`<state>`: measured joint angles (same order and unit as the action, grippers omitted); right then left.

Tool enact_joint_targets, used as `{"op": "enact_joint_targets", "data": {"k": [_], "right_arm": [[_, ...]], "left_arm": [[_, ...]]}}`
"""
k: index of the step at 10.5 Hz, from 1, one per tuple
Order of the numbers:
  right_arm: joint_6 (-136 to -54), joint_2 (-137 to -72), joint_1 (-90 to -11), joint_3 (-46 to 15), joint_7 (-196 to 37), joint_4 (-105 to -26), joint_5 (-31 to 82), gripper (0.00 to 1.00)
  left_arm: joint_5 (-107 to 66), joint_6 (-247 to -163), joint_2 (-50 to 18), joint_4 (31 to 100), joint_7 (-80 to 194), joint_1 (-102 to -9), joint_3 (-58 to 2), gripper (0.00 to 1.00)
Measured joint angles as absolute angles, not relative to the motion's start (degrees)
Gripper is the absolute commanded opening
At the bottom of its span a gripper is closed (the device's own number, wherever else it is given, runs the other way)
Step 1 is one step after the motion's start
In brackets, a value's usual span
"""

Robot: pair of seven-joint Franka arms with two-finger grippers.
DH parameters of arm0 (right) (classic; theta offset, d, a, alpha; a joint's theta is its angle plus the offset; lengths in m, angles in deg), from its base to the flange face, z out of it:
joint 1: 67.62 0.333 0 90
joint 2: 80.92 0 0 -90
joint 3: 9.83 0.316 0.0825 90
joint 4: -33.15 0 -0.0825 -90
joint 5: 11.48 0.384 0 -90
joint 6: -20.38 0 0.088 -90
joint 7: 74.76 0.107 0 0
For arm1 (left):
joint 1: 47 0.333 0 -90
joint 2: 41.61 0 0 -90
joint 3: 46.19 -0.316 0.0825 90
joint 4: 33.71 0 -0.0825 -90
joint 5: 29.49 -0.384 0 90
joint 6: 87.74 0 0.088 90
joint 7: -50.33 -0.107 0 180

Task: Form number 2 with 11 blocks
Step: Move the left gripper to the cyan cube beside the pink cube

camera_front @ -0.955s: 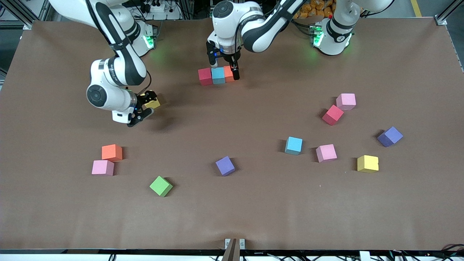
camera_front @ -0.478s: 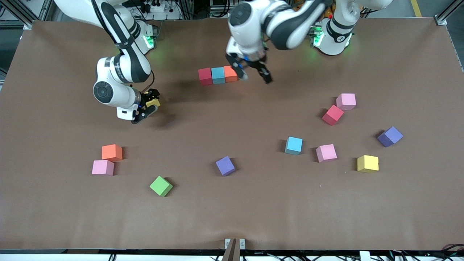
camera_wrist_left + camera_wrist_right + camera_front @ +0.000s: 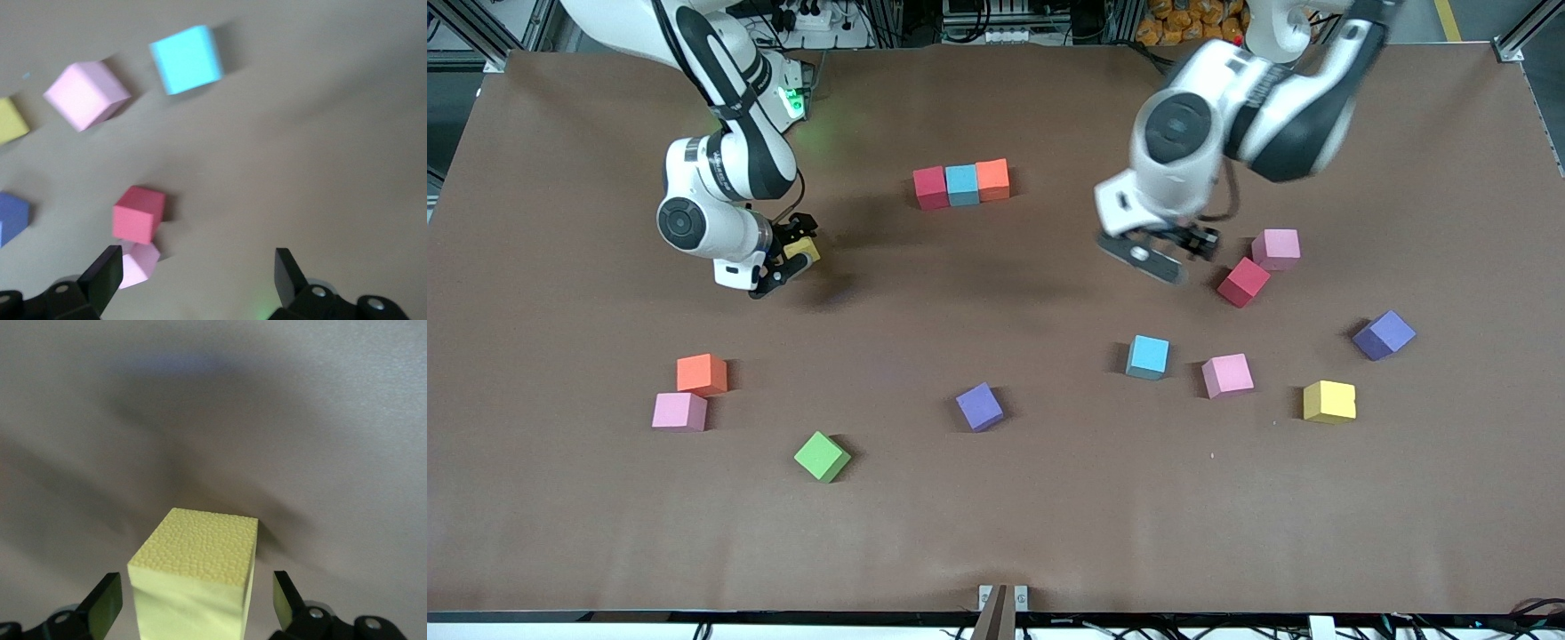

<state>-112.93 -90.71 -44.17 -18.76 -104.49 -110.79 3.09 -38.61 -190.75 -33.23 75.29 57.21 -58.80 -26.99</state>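
since the blocks look like light, slightly squashy foam, flat opposite faces suit gripping. right end effector [image 3: 786, 264] is open around a yellow block [image 3: 197, 580] on the table [image 3: 996, 516]; left end effector [image 3: 1169, 253] hangs wide open, empty, beside the red block [image 3: 1243, 282].

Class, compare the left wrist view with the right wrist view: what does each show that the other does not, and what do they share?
Only the left wrist view: the open, empty left gripper over several loose blocks: a red block, a light blue block, two pink blocks, a purple edge and a yellow edge.

Only the right wrist view: the right gripper open around one yellow block, seen close.

Both: the brown table below and a gripper's two fingertips.
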Motion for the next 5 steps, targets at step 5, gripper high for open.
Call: {"op": "enact_joint_targets", "data": {"k": [5], "right_arm": [[-113.4,-90.8,-44.24,-18.9,-104.47,-111.07,3.13,0.77]], "left_arm": [[-38.4,-198.95,-31.87,75.17,57.84,-58.72,-36.52,1.0]]}}
